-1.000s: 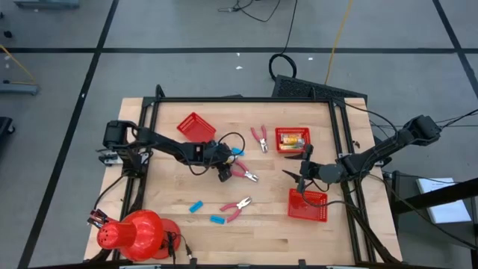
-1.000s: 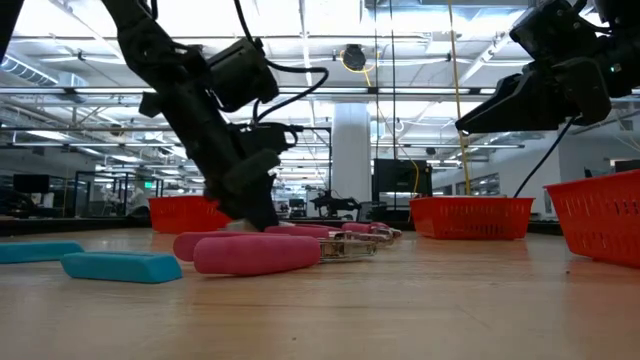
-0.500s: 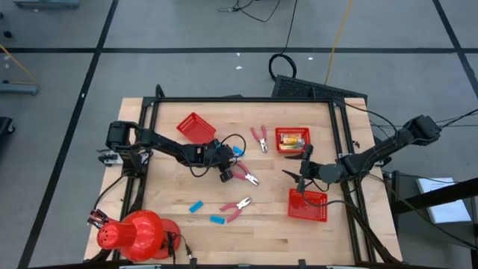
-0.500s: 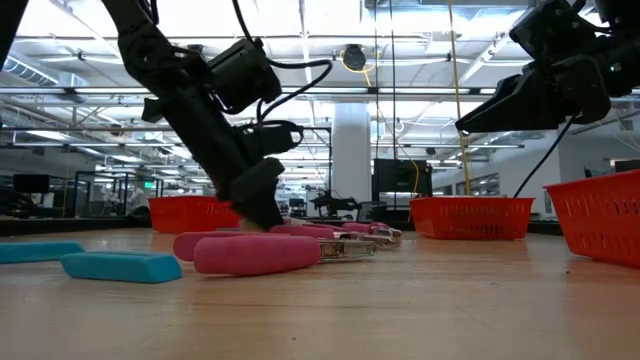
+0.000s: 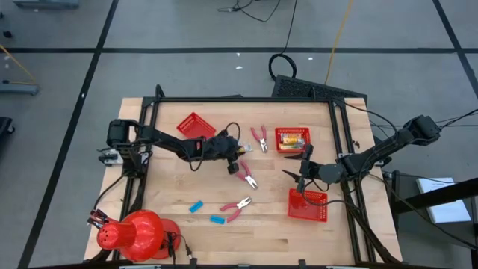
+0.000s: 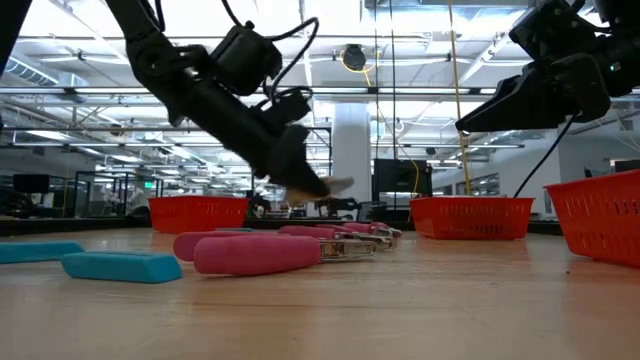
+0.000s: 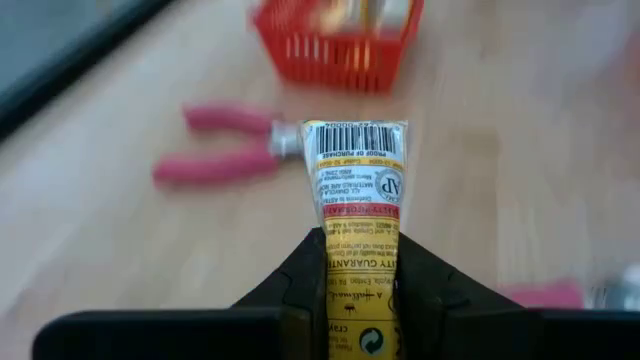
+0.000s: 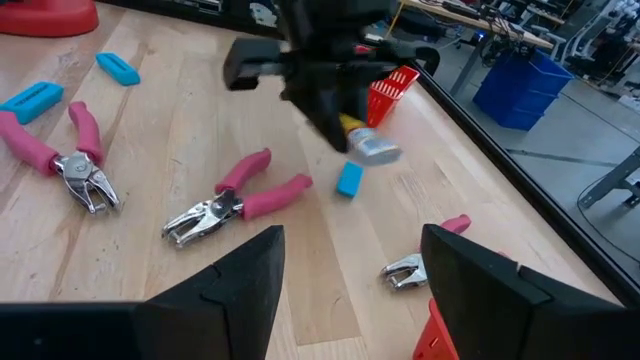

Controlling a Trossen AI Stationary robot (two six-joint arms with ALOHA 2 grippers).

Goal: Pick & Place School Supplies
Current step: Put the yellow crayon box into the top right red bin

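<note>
Left wrist view: the left gripper (image 7: 357, 262) is clamped on the lower end of a yellow-and-white tube (image 7: 357, 190), centre frame, clear of the table. Likely light and squashable (grip the crimped tail, not the body). Right gripper (image 8: 345, 262) hovers spread wide, empty.

A pale wood table (image 5: 269, 232) stands on a grey floor (image 5: 187, 71) crossed by dark lines. A black cable (image 5: 282, 63) coils on the floor beyond the table's far edge, and a yellow cord (image 5: 337, 33) runs away past it. From table height, the room behind is a large open hall with a white column (image 6: 351, 150), bright ceiling lights (image 6: 80, 25) and exposed beams overhead.
</note>
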